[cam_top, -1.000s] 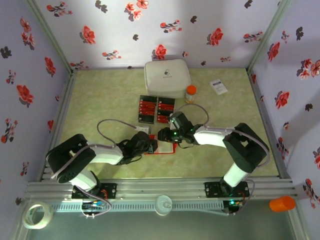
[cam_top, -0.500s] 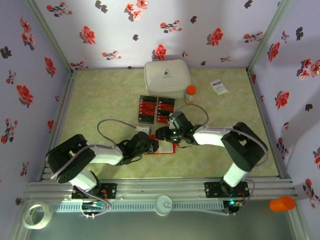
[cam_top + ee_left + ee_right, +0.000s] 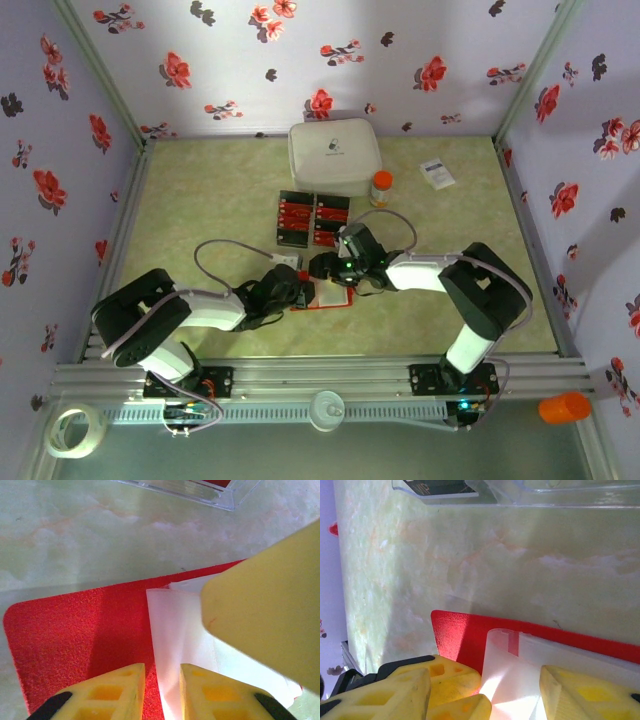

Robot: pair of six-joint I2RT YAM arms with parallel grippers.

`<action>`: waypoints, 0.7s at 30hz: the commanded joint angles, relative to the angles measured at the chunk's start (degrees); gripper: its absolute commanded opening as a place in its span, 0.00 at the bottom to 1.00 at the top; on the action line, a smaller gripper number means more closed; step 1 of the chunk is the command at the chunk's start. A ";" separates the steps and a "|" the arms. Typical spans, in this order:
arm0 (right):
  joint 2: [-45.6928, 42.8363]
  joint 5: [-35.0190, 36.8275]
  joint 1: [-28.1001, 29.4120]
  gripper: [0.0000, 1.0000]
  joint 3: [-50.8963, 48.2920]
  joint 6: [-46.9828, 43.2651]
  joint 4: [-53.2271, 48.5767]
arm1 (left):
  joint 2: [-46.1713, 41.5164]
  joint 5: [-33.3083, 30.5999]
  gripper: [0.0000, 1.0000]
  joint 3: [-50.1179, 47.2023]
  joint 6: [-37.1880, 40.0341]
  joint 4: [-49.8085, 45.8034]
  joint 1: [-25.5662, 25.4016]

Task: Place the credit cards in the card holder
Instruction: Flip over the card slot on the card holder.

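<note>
The card holder (image 3: 330,298) lies flat on the table in front of the arms, red with its pale pocket side (image 3: 175,630) up. My left gripper (image 3: 301,290) stands over its left part. In the left wrist view the left gripper (image 3: 162,692) has its jaws a narrow gap apart, with the pocket's edge in that gap. My right gripper (image 3: 324,268) reaches in from the right, and its jaws (image 3: 487,697) stand wide open astride the pale pocket (image 3: 520,680). One right finger (image 3: 265,615) sits close above the pocket. The credit cards (image 3: 298,213) lie in clear trays behind the holder.
A big white lidded box (image 3: 335,155) stands at the back, an orange-capped bottle (image 3: 381,186) to its right and a small white printed box (image 3: 437,173) further right. A small white block (image 3: 285,260) sits by the left gripper. A clear tray edge (image 3: 530,495) lies just beyond the holder.
The right gripper has shifted slightly left over the card holder and its jaws have spread wider. The left gripper stays on the holder, its jaws a little narrower than half a second ago.
</note>
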 commanded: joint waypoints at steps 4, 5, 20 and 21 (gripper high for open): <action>-4.82 1.05 -1.44 0.70 -1.80 -0.04 -1.20 | 2.04 1.82 0.22 -1.94 -0.17 -1.34 -0.83; -4.73 1.08 -1.44 0.72 -1.82 -0.08 -1.37 | 2.08 1.75 0.22 -1.96 -0.10 -1.30 -0.79; 1.36 -3.53 -0.69 0.69 -0.25 3.84 5.21 | 0.62 1.80 0.24 -1.87 0.30 -1.38 -0.83; 1.82 -3.89 -0.56 0.69 -0.05 4.24 5.82 | 0.31 1.74 0.24 -1.88 0.37 -1.39 -0.83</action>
